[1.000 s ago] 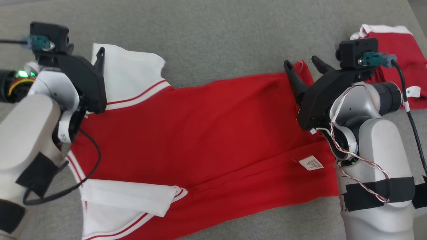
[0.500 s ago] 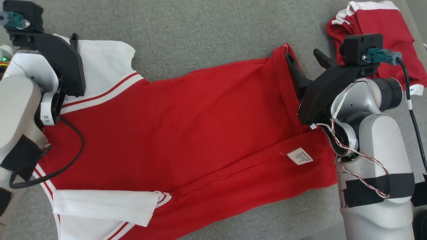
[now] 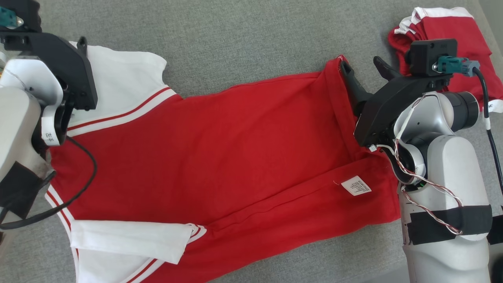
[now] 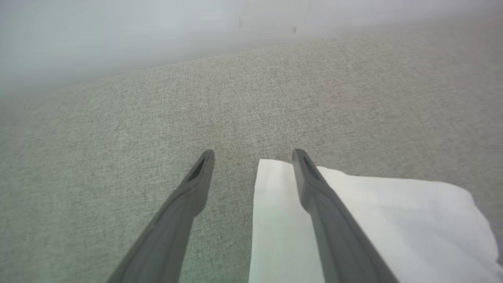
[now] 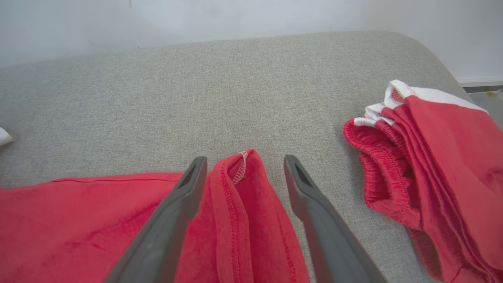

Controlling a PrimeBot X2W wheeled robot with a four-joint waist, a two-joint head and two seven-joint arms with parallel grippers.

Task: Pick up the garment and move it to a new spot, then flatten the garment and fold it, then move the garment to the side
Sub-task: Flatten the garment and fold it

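Indoors. I read it as a plain room set up for folding laundry; whether home or lab I can't tell.

The work surface [image 5: 251, 78] is grey woven upholstery, padded, with a rounded corner in the right wrist view. It looks more like a cushion or covered bench than a hard table.

Behind it stands a bare pale wall [image 5: 235, 19].

A red-and-white garment [image 3: 235, 137] is spread across the surface. A second folded red garment [image 5: 440, 165] sits near the rounded corner.
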